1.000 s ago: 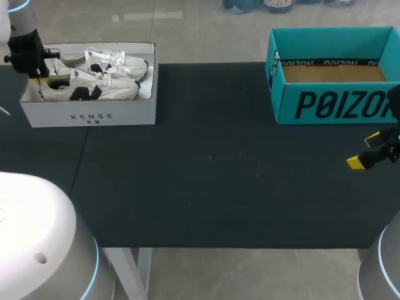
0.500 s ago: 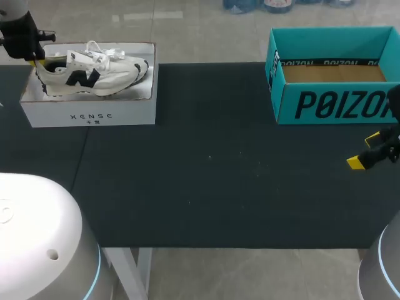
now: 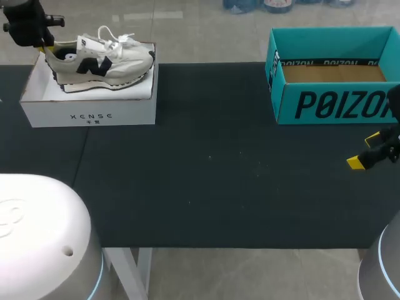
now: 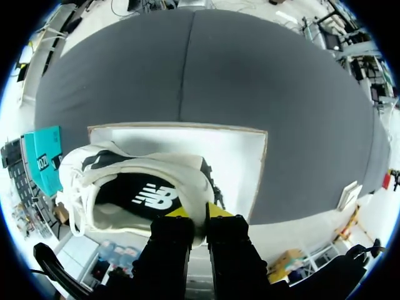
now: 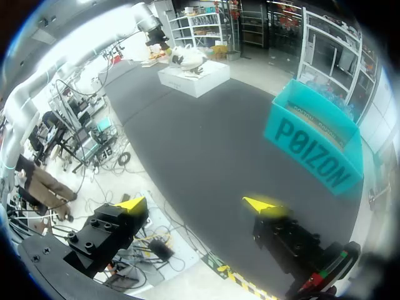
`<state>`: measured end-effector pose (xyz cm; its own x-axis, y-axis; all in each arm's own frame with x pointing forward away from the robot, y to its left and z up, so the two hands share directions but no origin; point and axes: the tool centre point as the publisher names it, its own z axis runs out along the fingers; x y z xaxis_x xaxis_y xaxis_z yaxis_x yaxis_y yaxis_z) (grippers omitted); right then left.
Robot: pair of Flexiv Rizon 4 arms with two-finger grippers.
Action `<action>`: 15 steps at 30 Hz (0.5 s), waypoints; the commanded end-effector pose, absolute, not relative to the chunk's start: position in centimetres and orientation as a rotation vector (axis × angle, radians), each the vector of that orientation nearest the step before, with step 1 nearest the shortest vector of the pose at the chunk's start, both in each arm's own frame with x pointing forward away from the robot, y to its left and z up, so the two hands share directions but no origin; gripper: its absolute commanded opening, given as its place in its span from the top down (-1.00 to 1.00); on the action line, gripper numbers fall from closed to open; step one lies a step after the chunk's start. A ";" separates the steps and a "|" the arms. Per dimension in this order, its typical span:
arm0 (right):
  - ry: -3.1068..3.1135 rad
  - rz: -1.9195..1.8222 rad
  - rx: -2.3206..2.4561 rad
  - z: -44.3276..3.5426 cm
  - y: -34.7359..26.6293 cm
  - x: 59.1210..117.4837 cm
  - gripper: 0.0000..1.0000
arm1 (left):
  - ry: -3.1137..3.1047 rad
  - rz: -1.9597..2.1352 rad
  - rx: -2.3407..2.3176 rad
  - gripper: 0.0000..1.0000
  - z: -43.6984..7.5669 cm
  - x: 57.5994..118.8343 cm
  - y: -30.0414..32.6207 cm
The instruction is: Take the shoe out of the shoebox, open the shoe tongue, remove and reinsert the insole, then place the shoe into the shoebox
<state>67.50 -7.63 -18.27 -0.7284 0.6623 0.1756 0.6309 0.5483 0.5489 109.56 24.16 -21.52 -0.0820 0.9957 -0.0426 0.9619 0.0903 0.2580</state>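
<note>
Dark bench (image 3: 219, 187) all the way across, and the action is at its far left corner. The left tool (image 3: 44, 47) is pinching the white shoe (image 3: 100, 62) by the heel, one yellow tip on each side of the collar, clear as day from the wrist view. The shoe hangs above the open white shoebox (image 3: 87, 112), sole down, toe pointing toward the right side of the bench. Its dark insole shows through the opening. Over on the right, a teal box (image 3: 337, 103) sits open at the far edge. The right tool (image 3: 364, 152) hovers just in front of it near the bench's right edge, fingers spread wide.
</note>
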 end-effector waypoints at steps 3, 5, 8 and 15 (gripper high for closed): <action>2.708 0.931 1.137 -18.4 -7.7 67.0 -1.00 | 2.140 0.320 1.976 1.00 -20.1 105.4 18.5; 2.708 0.931 1.137 -18.4 -7.7 67.0 -1.00 | 2.146 0.318 1.977 1.00 -20.2 104.4 16.5; 2.708 0.931 1.137 -18.4 -7.7 67.0 -1.00 | 2.156 0.292 1.985 1.00 -20.7 102.7 13.3; 2.708 0.931 1.137 -18.4 -7.7 67.0 -1.00 | 2.148 0.233 2.016 1.00 -22.3 98.8 6.1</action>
<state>67.50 -7.63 -18.27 -0.7283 0.6623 0.1757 0.6310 0.5483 0.5488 100.46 8.47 -21.79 -0.0532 0.9971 -0.0538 0.9780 0.0629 0.1989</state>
